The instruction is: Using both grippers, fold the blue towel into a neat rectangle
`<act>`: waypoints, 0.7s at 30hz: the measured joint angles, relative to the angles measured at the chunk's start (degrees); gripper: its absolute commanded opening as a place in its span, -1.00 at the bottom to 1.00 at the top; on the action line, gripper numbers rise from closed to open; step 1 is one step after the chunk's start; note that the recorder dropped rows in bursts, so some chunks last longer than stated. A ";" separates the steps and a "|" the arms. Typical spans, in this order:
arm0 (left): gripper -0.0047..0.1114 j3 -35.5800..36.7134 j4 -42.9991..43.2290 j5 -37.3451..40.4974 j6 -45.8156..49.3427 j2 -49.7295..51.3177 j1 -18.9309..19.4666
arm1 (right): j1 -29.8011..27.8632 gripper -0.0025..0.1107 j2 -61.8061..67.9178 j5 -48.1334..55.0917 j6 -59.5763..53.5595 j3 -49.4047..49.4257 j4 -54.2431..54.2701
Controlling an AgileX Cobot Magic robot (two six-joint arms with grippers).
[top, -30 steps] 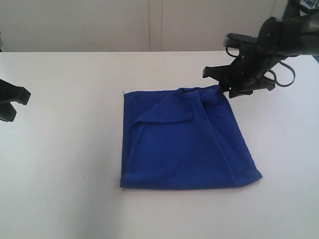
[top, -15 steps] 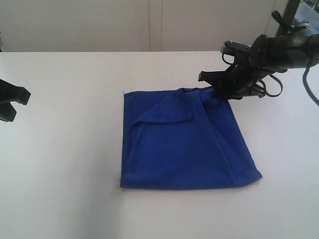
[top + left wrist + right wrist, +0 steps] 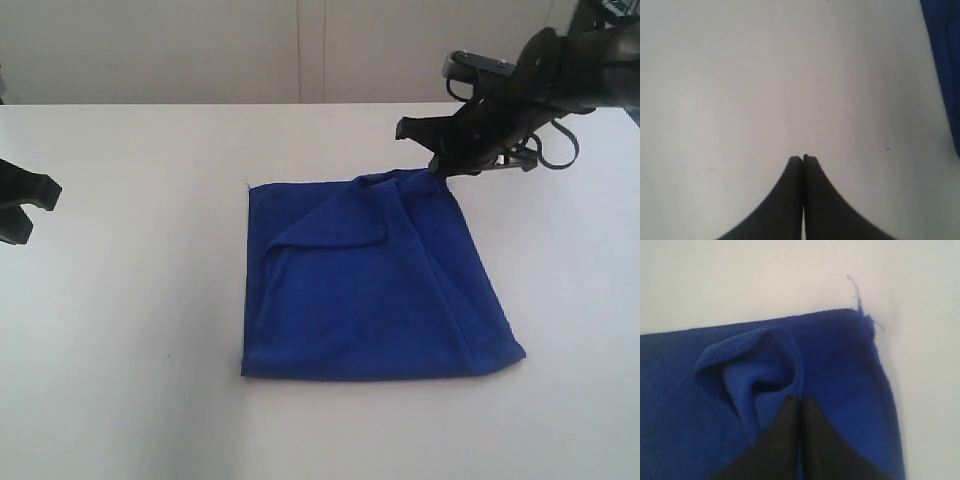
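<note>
Near blue towel (image 3: 370, 300) corner, right claw (image 3: 438, 170) shut, empty.

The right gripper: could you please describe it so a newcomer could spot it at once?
On the white table lies a deep-blue cloth towel. The black right gripper is near its far right corner, jaws shut and empty; the left gripper sits apart over bare table.

A bare lab-like room: plain white table (image 3: 150, 300), blank pale wall panels (image 3: 150, 50).
</note>
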 measured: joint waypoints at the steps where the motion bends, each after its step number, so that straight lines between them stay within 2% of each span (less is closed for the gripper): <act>1: -0.92 0.00 0.00 0.00 0.00 0.00 0.00 | 0.54 -0.96 -0.66 0.81 0.00 0.00 0.00; 7: -0.92 0.00 0.00 0.00 0.00 0.00 0.00 | 6.92 -0.96 -2.32 3.13 -0.57 0.00 0.44; 12: -0.92 0.00 0.00 0.00 0.00 0.00 0.00 | 10.95 -0.96 2.47 -3.59 -0.57 0.00 1.32; 21: -0.92 0.00 0.00 0.00 0.00 0.00 0.00 | 11.39 -0.95 6.90 -11.43 -0.57 0.00 1.41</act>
